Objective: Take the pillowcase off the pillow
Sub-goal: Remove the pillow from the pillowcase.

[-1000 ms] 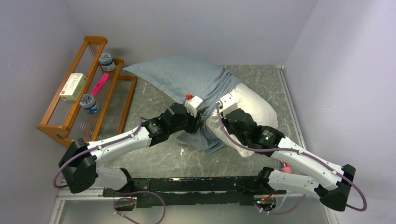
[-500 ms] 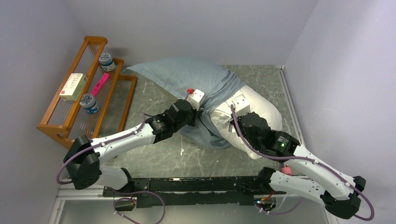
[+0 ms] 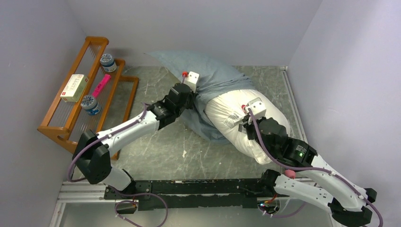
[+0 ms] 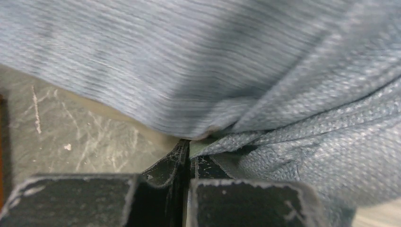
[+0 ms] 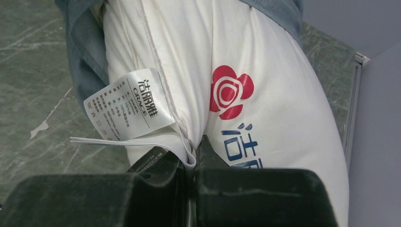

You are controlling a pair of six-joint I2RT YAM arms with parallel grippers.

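The grey-blue pillowcase point(image 3: 201, 71) lies bunched at the back middle of the table, still round the far end of the white pillow point(image 3: 231, 111). My left gripper point(image 3: 191, 90) is shut on the pillowcase; the left wrist view shows the cloth point(image 4: 265, 85) pinched between its jaws point(image 4: 190, 149). My right gripper point(image 3: 243, 120) is shut on the pillow's near edge seam. The right wrist view shows the pillow point(image 5: 283, 94) with its red flower logo point(image 5: 230, 91), blue lettering and white tag point(image 5: 127, 105), the seam held in the jaws point(image 5: 195, 151).
A wooden rack point(image 3: 71, 113) stands at the left with two jars point(image 3: 108, 62), a box point(image 3: 74, 87) and a pink item point(image 3: 101, 85). Grey walls close the back and right. The marbled tabletop point(image 3: 161, 151) shows in front of the pillow.
My left gripper has pulled the pillowcase back and away, and my right gripper has pulled the pillow toward the near right. More white pillow shows now.
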